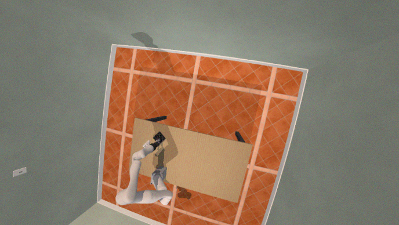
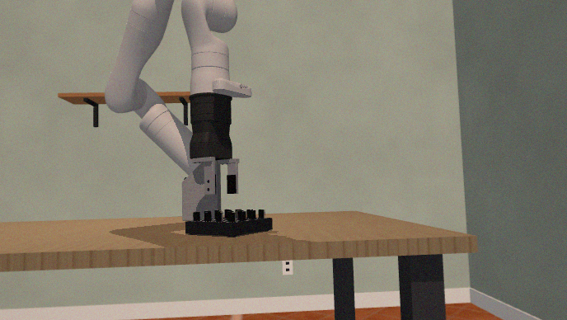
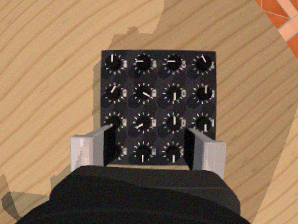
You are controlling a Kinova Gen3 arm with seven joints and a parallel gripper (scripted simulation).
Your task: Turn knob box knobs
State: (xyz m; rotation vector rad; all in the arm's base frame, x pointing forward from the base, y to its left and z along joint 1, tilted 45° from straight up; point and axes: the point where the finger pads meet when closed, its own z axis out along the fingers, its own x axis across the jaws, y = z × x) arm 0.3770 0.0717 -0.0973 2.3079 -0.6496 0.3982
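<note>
In the overhead view, the knob box (image 1: 159, 137) (image 2: 228, 228) (image 3: 159, 108) is sitting toward 10 o'clock from the middle of the table (image 1: 203, 165) (image 2: 371, 231) (image 3: 40, 95), looking like a diamond. In the wrist view its sides are looking nearly equal, so neither axis is standing out as the long one; its rear is facing 9 o'clock and its front, with the printed names, is facing 3 o'clock.

Going left to right across the wrist view, one finger (image 3: 95, 145) is hanging at the box's 8 o'clock corner, hiding part of row A. Rows A and B are running from 6 up to 12 o'clock, and row C is coming next. At its 6 o'clock end, knob C1 (image 3: 173, 151) is showing its line straight down the view, which is reading as 9 o'clock by its own marks. Farther up, knob C3 (image 3: 174, 93) is also pointing at its own 9 o'clock. Neither is pointing at 4 o'clock.

The other finger (image 3: 205, 147) is hanging at the 4 o'clock corner, covering knob D1. The gripper (image 1: 157, 141) (image 2: 222, 192) (image 3: 149, 141) is standing fully open, holding nothing, and its fingertips are hovering above the knobs, apart from them.
</note>
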